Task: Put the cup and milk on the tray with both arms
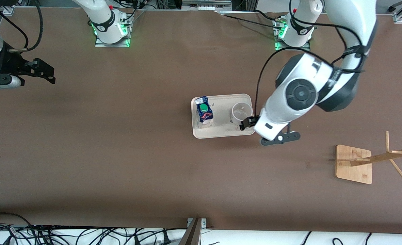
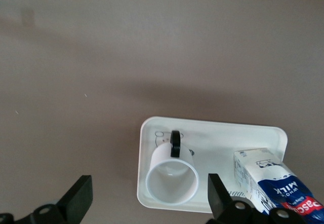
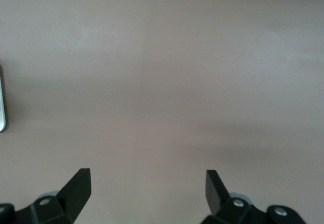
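- We find the left arm point(image 1: 323, 81) reaching from its base at the top of the front view, its upper link rising, then folding at the elbow and sloping down toward the table's middle.
- We note the left gripper point(image 2: 147, 201) at that arm's end, pointed downward, up in the air. Its two black fingers point(image 2: 78, 196) stand wide apart and grip nothing.
- We record the right arm point(image 1: 98, 17) waiting, drawn back toward its own end of the table.
- We note the right gripper point(image 3: 147, 193) pointed straight down above bare table. Its fingers point(image 3: 76, 186) are likewise spread wide, with nothing between them.
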Motion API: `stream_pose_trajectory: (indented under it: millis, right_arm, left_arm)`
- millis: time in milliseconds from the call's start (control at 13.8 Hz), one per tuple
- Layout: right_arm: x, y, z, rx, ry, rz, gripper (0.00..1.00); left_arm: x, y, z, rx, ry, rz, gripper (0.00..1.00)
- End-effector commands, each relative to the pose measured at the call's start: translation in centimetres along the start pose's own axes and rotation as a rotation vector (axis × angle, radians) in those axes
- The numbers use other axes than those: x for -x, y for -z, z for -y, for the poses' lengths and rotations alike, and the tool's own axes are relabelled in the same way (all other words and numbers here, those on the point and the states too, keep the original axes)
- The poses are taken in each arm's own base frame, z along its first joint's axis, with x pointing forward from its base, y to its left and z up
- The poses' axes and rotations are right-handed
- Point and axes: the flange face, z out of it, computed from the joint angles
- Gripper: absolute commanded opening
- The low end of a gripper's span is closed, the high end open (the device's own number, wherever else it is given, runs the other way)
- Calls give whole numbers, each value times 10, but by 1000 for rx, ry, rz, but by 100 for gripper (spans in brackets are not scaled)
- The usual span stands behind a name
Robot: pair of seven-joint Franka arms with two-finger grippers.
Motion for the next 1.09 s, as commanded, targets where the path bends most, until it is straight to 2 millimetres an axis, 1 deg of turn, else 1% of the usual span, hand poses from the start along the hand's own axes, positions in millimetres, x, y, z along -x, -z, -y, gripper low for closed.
stream_pose_trajectory:
  millis: [0, 145, 217, 289, 362, 434, 506, 579, 651, 723, 796, 868, 1013]
  right_arm:
    - [-1, 5, -1, 6, -14, -2, 100]
    - [-1, 5, -1, 5, -14, 0, 100]
    - [-1, 5, -1, 6, -14, -2, 100]
    - [-1, 5, -1, 5, -14, 0, 100]
    - [-1, 5, -1, 5, -14, 0, 100]
    - [-1, 5, -1, 5, -14, 0, 100]
    - [-1, 5, -1, 5, -14, 1, 100]
    - [-1, 5, -1, 5, -14, 1, 100]
    - [-1, 5, -1, 5, -14, 1, 100]
    - [-1, 5, -1, 5, -14, 1, 100]
    - [-1, 5, -1, 5, -14, 1, 100]
    - [-1, 5, -1, 5, -14, 1, 100]
    - [-1, 4, 0, 5, -14, 6, 100]
  left_arm:
    - [0, 52, 15, -2, -30, -37, 100]
    - [-1, 78, 23, 6, -36, -51, 100]
    - [-8, 92, 41, 1, -60, -50, 100]
    - [-15, 99, 55, -1, -129, -55, 100]
    - [-22, 101, 69, -3, -181, -58, 100]
    - [-33, 101, 90, -3, -205, -56, 100]
    - [-40, 103, 105, 1, -221, -57, 100]
    - [-42, 103, 111, -8, -237, -59, 100]
    - [-40, 110, 115, -25, -241, -78, 100]
    - [-34, 118, 123, -57, -227, -88, 100]
    - [-27, 120, 134, -94, -209, -91, 100]
    - [-23, 122, 151, -105, -177, -85, 100]
    - [-13, 133, 181, -12, -131, -65, 100]
